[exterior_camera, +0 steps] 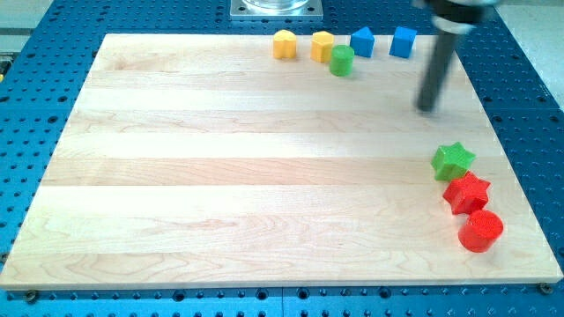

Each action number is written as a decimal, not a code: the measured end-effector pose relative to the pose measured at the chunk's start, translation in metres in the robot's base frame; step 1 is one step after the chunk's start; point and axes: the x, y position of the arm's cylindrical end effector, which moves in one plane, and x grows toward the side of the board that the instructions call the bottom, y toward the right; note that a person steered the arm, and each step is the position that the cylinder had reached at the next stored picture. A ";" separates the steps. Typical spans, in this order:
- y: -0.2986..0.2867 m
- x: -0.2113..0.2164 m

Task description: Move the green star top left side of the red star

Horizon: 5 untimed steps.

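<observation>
1. The green star [453, 160] lies near the view's right edge, touching the red star [466, 193] at its upper left; the tip [427, 108] stands apart, above it in the view. The arm carries no gripper, only this rod.
2. The worktop [220, 176] is pale wood on a blue perforated base [53, 26].
3. Counted: two stars, one red cylinder [480, 231], one green cylinder [342, 61], two yellow blocks [284, 44] [322, 45], two blue blocks [362, 40] [404, 41].

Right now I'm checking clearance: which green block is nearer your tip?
The green star, below my tip and touching the red star. The green cylinder sits farther off at the view's top, beside the yellow blocks.
</observation>
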 end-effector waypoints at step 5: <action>-0.036 0.107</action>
